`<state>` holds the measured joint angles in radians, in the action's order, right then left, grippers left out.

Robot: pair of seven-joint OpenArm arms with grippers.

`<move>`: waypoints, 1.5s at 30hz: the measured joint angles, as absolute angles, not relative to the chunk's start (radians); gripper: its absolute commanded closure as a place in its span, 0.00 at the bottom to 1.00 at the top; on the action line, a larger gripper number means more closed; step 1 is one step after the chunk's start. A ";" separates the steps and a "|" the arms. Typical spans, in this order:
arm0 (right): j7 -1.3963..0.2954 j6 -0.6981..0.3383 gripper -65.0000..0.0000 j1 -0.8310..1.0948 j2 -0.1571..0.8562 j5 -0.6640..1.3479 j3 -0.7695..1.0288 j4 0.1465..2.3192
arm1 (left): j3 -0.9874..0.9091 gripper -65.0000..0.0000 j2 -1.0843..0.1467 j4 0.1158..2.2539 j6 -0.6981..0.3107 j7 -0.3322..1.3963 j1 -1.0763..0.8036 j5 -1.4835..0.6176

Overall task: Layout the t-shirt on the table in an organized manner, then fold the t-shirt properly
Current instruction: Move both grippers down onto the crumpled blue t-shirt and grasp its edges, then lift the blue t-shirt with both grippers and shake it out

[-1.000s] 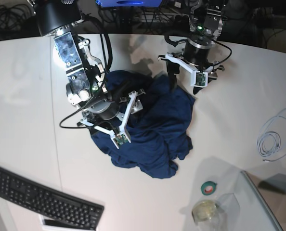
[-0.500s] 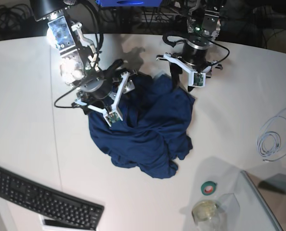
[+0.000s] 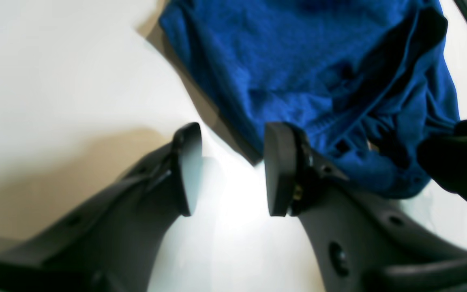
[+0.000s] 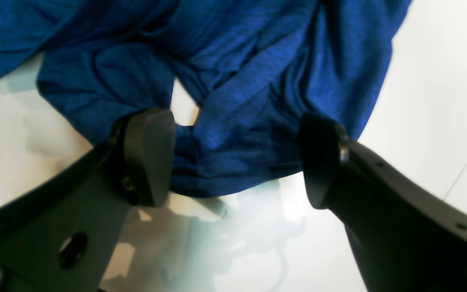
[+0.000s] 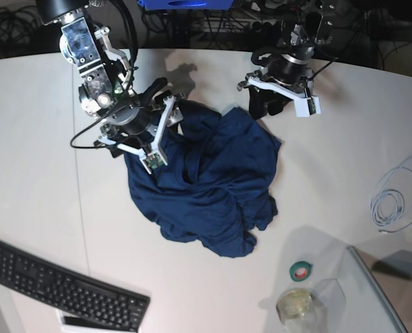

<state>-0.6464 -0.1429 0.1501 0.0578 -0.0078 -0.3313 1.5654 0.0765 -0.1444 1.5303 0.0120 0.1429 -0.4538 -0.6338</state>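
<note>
Crumpled t-shirt [image 5: 213, 180] on table [image 5: 32, 159]

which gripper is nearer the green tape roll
Left. The left gripper hangs at the t-shirt's far edge, on the same side of the table as the green tape roll. The right gripper sits farther off, across the shirt.

Base view: looks down from high above on the whole white desk [image 5: 39, 173], far enough to take in both arms.
Left wrist view: sits just behind the left pincer [image 3: 225, 170], close to the desk, facing the t-shirt [image 3: 318, 73].
Right wrist view: sits behind the right pincer [image 4: 237, 158], close over the cloth's edge.
Shared: all three views show the t-shirt and the desk.
</note>
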 measured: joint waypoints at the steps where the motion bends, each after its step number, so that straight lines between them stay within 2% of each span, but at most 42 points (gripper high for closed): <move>1: -0.646 -0.143 0.31 0.150 0.058 -0.008 -0.331 1.565 | 0.073 0.64 -0.145 1.530 0.012 0.143 -0.454 -0.634; 8: -0.647 -0.143 0.31 0.150 0.069 -0.008 -0.332 1.565 | 0.123 0.61 -0.144 1.530 0.007 0.146 -0.435 -0.634; 10: -0.646 -0.143 0.31 0.150 0.077 -0.008 -0.332 1.565 | 0.119 0.53 -0.141 1.531 0.009 0.142 -0.429 -0.635; 13: -0.647 -0.143 0.31 0.150 0.079 -0.008 -0.331 1.565 | 0.120 0.33 -0.142 1.530 0.015 0.145 -0.431 -0.635; 15: -0.647 -0.143 0.31 0.150 0.077 -0.007 -0.332 1.565 | 0.120 0.27 -0.142 1.523 0.014 0.146 -0.429 -0.637; 21: -0.646 -0.143 0.31 0.150 0.079 -0.007 -0.332 1.565 | 0.176 0.27 -0.153 1.420 0.020 0.146 -0.359 -0.637; 24: -0.647 -0.143 0.31 0.150 0.078 -0.008 -0.332 1.566 | 0.218 0.34 -0.150 1.400 0.014 0.143 -0.328 -0.637; 27: -0.647 -0.143 0.31 0.150 0.079 -0.008 -0.332 1.566 | 0.222 0.48 -0.145 1.391 0.009 0.144 -0.307 -0.637; 33: -0.646 -0.143 0.31 0.167 0.078 -0.008 -0.332 1.566 | 0.204 0.97 -0.160 1.459 0.016 0.144 -0.328 -0.636; 34: -0.647 -0.143 0.31 0.173 0.078 -0.008 -0.332 1.566 | 0.206 1.00 -0.170 1.480 0.012 0.143 -0.337 -0.637; 41: -0.647 -0.143 0.31 0.207 0.065 -0.005 -0.339 1.566 | 0.197 1.00 -0.256 1.605 0.019 0.154 -0.372 -0.637; 45: -0.625 -0.143 0.31 0.206 0.067 -0.006 -0.340 1.566 | 0.088 1.00 -0.269 1.674 0.015 0.147 -0.423 -0.636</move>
